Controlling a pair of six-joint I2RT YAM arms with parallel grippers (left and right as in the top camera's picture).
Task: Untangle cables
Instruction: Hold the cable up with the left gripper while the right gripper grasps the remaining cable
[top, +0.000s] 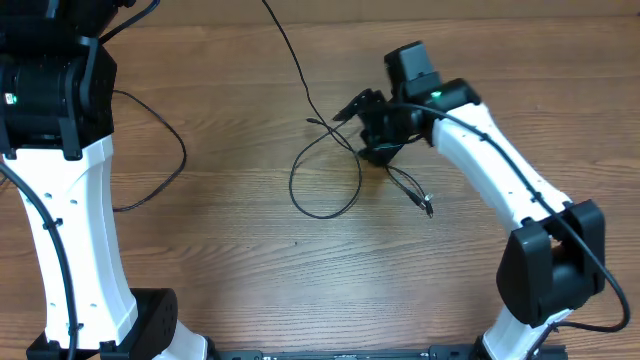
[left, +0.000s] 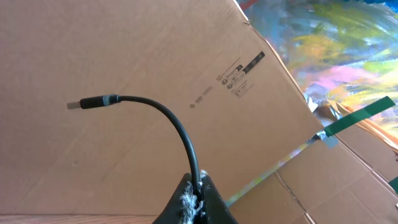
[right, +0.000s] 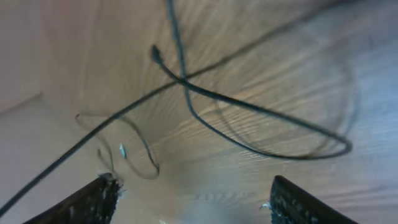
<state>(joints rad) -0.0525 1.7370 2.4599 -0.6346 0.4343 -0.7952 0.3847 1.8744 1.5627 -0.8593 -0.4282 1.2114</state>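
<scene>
Cables (right: 267, 112) lie in loose, crossed loops on the table (top: 240, 260), right under your right claw (right: 202, 199), whose fingers stand apart and empty. They look light, limp and a little springy, so I'd pinch one just beside the crossing, not at a tip. Your left claw (left: 194, 202) is clamped on one cable, held up in the air with its plug (left: 93, 102) free. No container shows on the table. You see only a cardboard (left: 124, 50) face, its contents hidden.

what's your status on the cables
Left gripper: jaws shut on one cable, plug end free. Right gripper: jaws open over crossed cables. No obstruction seen.
</scene>
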